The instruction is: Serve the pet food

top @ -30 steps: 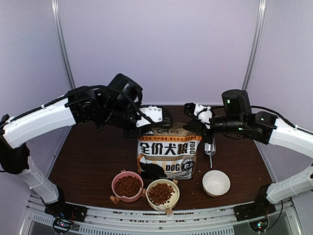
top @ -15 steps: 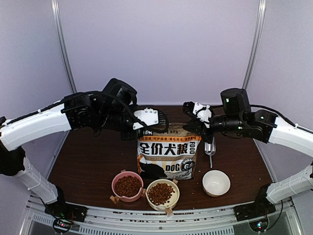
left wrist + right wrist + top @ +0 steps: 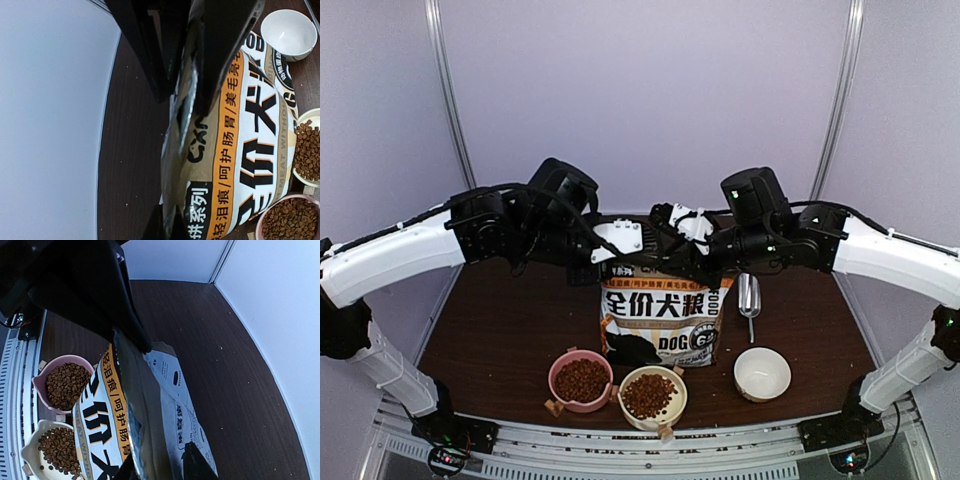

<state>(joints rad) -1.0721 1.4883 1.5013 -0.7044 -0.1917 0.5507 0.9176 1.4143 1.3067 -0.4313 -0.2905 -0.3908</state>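
**Two servings out, the bag to close**

The pet food (image 3: 581, 380) lies as loose brown heaps in two bowls at the middle of the near edge of the table (image 3: 500, 320): the pink bowl (image 3: 552, 378) and, just beside it on the right, the cream bowl (image 3: 682, 392). A white bowl (image 3: 762, 370), toward the near right corner, holds none. Behind the filled pair the printed bag (image 3: 665, 320) stands upright at mid-table, and the metal scoop (image 3: 749, 296) lies flat just beside its right flank.

The left gripper (image 3: 186, 100) is pinched narrow on the bag's top rim, the edge running between its dark fingers (image 3: 225, 45). The right gripper (image 3: 676, 258) is at the same rim; whether it clamps or merely touches I cannot tell (its wrist view shows one dark finger (image 3: 100, 305) over the edge).

The step looks like pressing the bag's mouth shut along its rim. To do it well, each claw wants both walls of the rim, pinched together gently and level, so the bag neither tears nor tips forward onto the bowls.
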